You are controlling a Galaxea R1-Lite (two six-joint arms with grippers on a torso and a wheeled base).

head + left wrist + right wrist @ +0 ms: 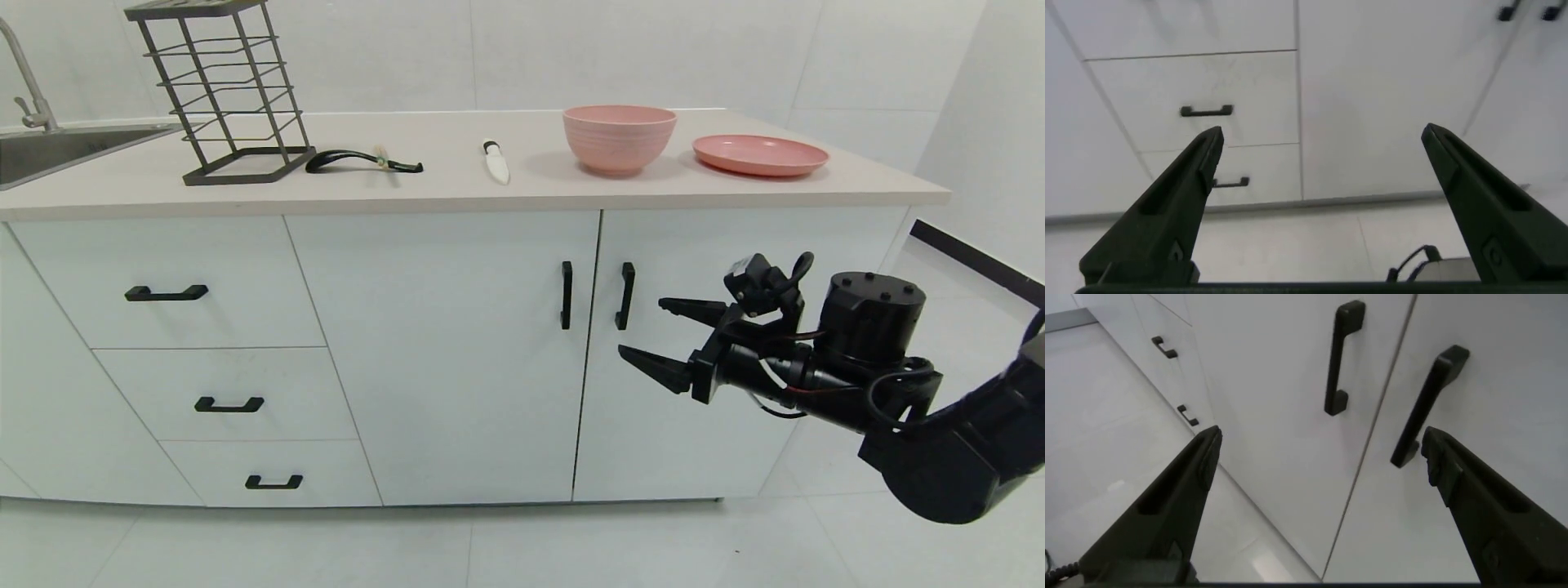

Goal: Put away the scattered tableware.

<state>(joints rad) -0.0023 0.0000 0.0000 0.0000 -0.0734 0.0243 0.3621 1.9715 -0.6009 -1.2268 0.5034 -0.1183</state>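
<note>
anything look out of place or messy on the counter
Nothing is spilled or broken. A black ladle lies loose beside the wire rack, and a white knife lies askew in the middle of the counter. The pink bowl and pink plate sit upright.

Upper left of the head view, the tap (27,77) runs off the left edge. The sink (57,147) below it is sliced by the left edge. The wire rack (233,94) is clipped at the top. On the counter, upper centre, there's a black utensil (335,158) with a pale bit (380,153) on it, too small to name. Lower right, the right arm (955,457) exits the frame. In the wrist views, the left gripper (1323,139) and right gripper (1323,441) lose their finger bases at the edge.
</note>
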